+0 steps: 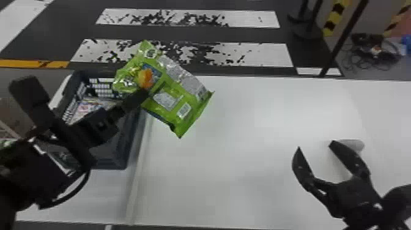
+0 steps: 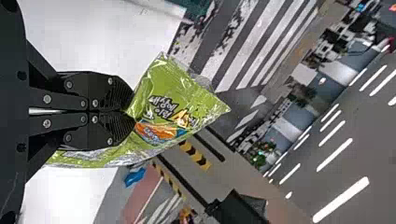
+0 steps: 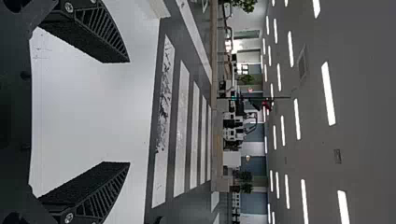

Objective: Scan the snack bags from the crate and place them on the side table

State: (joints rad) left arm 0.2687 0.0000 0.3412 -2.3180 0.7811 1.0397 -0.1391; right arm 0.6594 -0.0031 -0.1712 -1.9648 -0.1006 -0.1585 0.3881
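At lower right of the frame, I had one right gripper [image 1: 315, 145], its two fingers wide apart. Upper left, one left gripper [image 1: 142, 96] was pinching one green snack bag [image 1: 175, 91]; partly behind stood one crate [image 1: 114, 154].

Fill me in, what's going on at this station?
The robot's left gripper has its jaws shut on a green snack bag, held up near the crate and the white table. The bag isn't on the side table yet. The right gripper is over the white table, jaws open, holding nothing.
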